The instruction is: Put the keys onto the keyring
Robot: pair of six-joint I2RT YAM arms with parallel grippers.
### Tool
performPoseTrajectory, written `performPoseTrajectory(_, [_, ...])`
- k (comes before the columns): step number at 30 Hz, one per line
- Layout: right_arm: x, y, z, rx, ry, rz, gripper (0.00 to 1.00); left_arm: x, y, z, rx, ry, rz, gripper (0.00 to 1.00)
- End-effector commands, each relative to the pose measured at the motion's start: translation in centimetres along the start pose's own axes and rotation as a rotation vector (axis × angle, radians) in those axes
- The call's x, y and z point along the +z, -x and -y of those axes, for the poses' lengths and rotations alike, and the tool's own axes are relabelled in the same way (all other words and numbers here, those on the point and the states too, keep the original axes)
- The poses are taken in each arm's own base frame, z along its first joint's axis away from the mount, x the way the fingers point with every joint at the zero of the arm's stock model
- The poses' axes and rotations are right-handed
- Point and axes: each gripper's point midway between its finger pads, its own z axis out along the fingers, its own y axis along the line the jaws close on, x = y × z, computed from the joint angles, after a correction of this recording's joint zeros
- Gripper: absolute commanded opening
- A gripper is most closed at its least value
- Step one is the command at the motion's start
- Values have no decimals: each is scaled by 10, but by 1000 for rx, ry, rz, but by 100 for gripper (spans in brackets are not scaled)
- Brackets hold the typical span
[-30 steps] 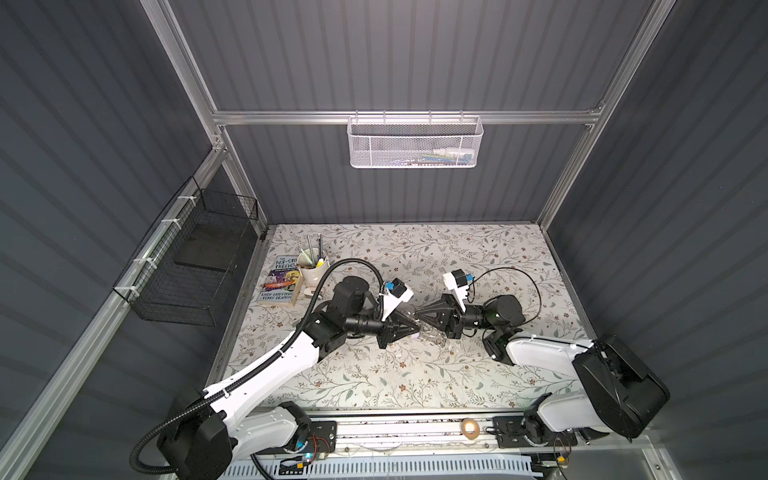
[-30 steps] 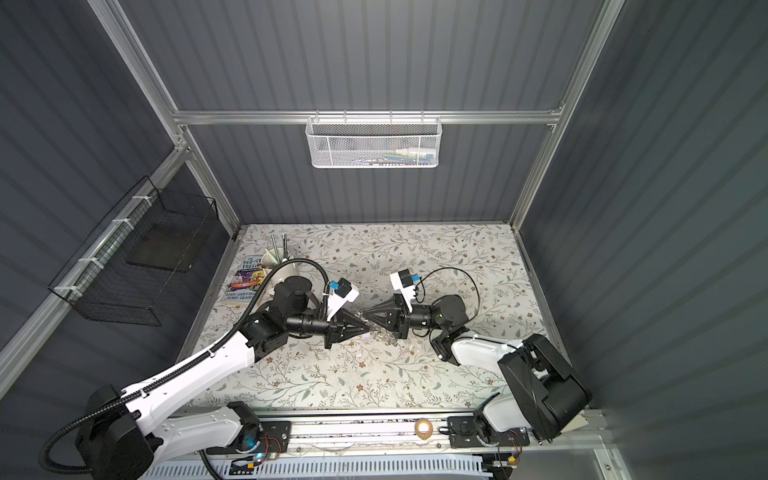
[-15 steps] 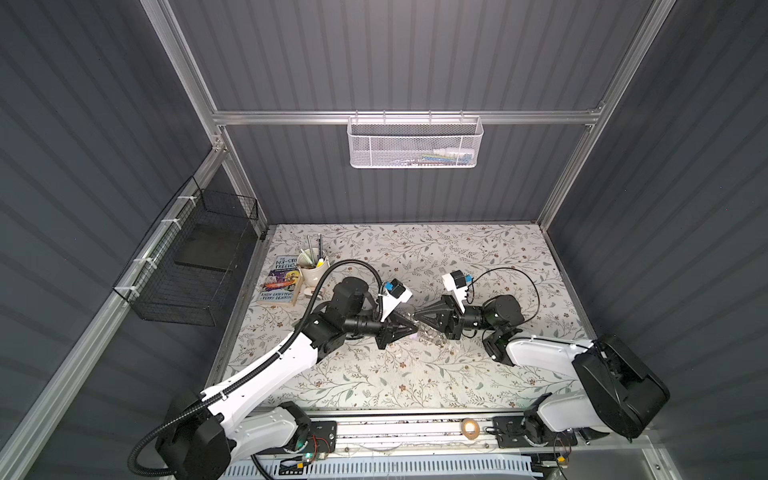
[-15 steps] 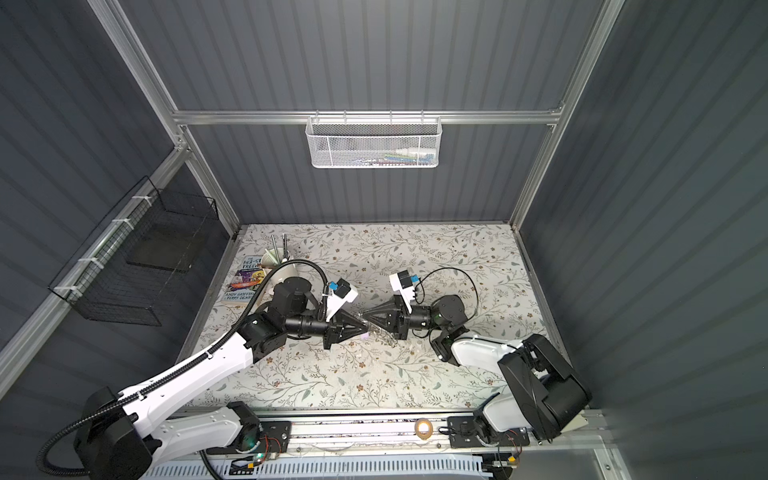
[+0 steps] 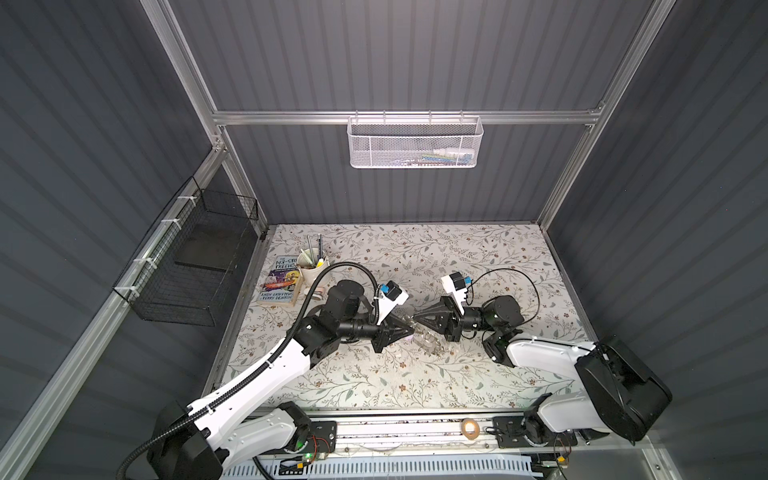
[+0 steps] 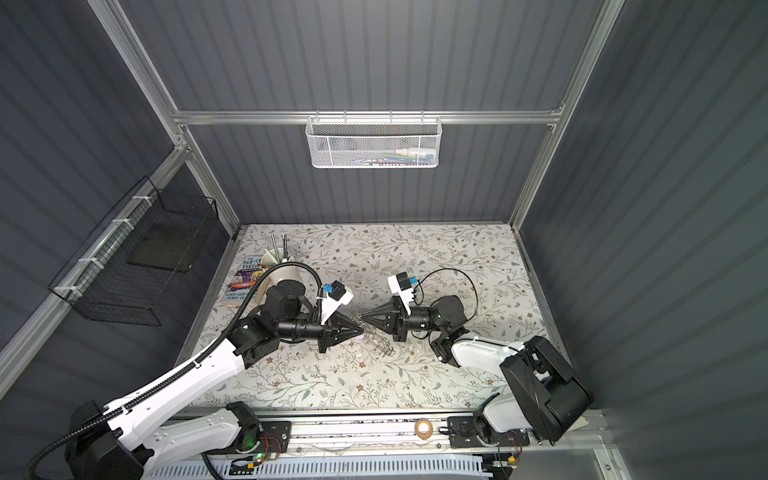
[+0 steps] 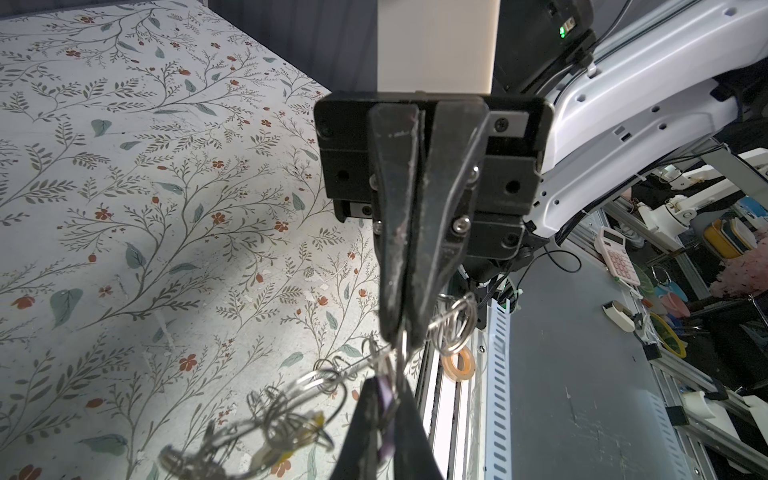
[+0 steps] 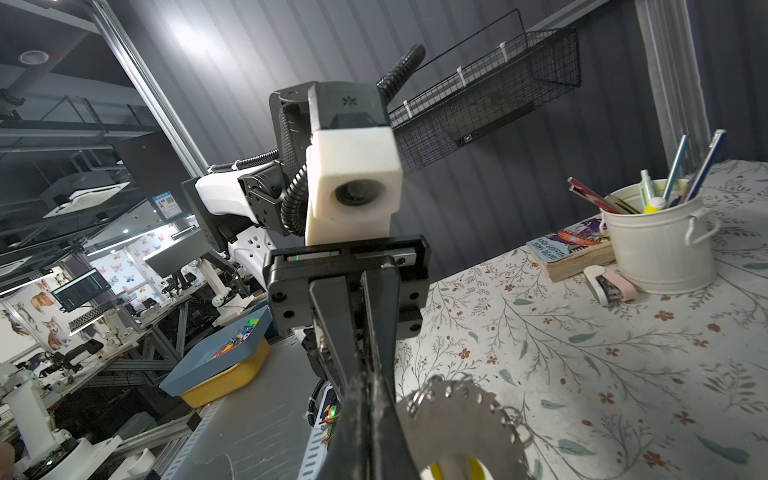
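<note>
Over mid-table (image 5: 374, 376), left arm (image 5: 266, 374) facing right arm (image 5: 540, 353), level; left jaws clamped apparently on lilac-tagged key (image 7: 384, 399), right jaws on keyring (image 8: 457, 419).

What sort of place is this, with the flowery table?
Probably a robotics lab's test booth: a left arm and right arm share a table inside an aluminium frame, and the right wrist view shows another robot and a monitor beyond.

A robotics lab: neighbouring robot arms (image 8: 29, 415), monitors (image 8: 81, 291).

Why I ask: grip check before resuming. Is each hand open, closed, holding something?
Left hand: closed on the lilac-tagged key.
Right hand: closed on the keyring.
</note>
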Motion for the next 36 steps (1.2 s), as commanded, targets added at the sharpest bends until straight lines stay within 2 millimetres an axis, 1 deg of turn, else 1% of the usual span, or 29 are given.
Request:
performPoseTrajectory(1, [-6, 3, 2, -26, -20, 18, 0, -2, 0, -3, -3, 24, -24, 0])
performPoseTrajectory(5, [-8, 3, 5, -25, -28, 19, 0, 0, -6, -6, -22, 25, -47, 0])
performPoseTrajectory(9, [-9, 3, 6, -28, -33, 20, 0, 1, -2, -10, -23, 50, -30, 0])
performPoseTrajectory(14, [-12, 1, 10, -20, -50, 21, 0, 10, -2, -14, -31, 30, -34, 0])
performPoseTrajectory(16, [-14, -1, 11, -19, -60, 22, 0, 11, -2, -15, -28, 27, -35, 4])
performPoseTrajectory(20, [-16, -3, 12, -16, -68, 23, 0, 9, 2, -16, -12, 44, -28, 6])
performPoseTrajectory(24, [-16, -1, 11, -20, -69, 24, 0, 6, 2, -29, -9, 128, -19, 7])
performPoseTrajectory(26, [-17, -2, 11, -20, -70, 20, 0, 6, 0, -35, -16, 159, -23, 10])
performPoseTrajectory(27, [-17, -3, 11, -18, -75, 16, 0, 7, -1, -37, -20, 164, -26, 13])
performPoseTrajectory(31, [-19, -5, 11, -28, -97, 8, 0, 8, 3, -37, -18, 163, -19, 15])
performPoseTrajectory(36, [-22, -6, 10, -37, -122, -4, 0, 2, 7, -45, -8, 231, -6, 18])
